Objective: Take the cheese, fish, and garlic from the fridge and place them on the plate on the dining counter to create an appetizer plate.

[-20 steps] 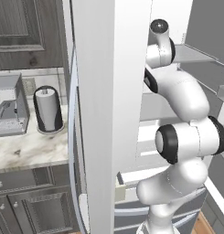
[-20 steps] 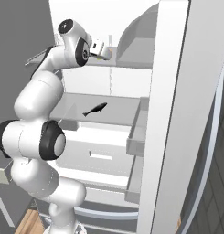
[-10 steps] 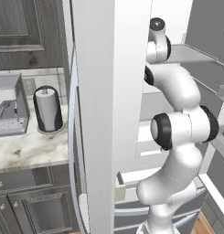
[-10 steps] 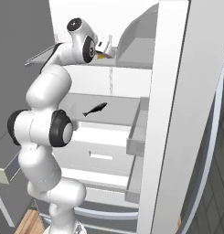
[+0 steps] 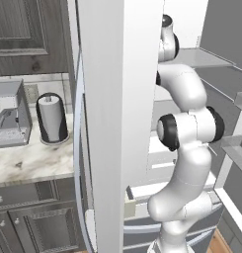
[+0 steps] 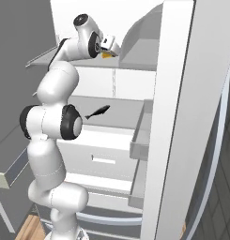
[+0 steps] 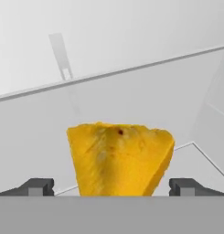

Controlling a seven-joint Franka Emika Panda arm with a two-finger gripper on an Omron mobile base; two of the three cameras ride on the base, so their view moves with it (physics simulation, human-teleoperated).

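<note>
**Fridge interior, upper shelf: gripper at the cheese**

- Item 1, small yellow-orange wedge of cheese (image 7: 119,160): you see it on the grey upper shelf of the tall white-grey French-door fridge (image 6: 177,117). In the hand view it stands between the two dark fingertips (image 7: 38,187), with a gap on either side.
- Item 2, two-finger gripper (image 6: 109,48) of the white arm: you find it reaching into the fridge at upper-shelf height, its tip right at the cheese (image 6: 106,54). The fingers are spread wide, one each side of the wedge, neither pressing on it.
- Item 3, slim black-grey fish (image 6: 98,112) with a tail fin: it lies on the grey shelf one level lower, above the pulled-out white drawer (image 6: 102,154), well apart from the gripper.
- Item 4, narrow marble wall counter (image 5: 28,160): to the left of the fridge door, it carries a dark-based roll of paper towel (image 5: 52,118) and a grey appliance (image 5: 9,118).
</note>
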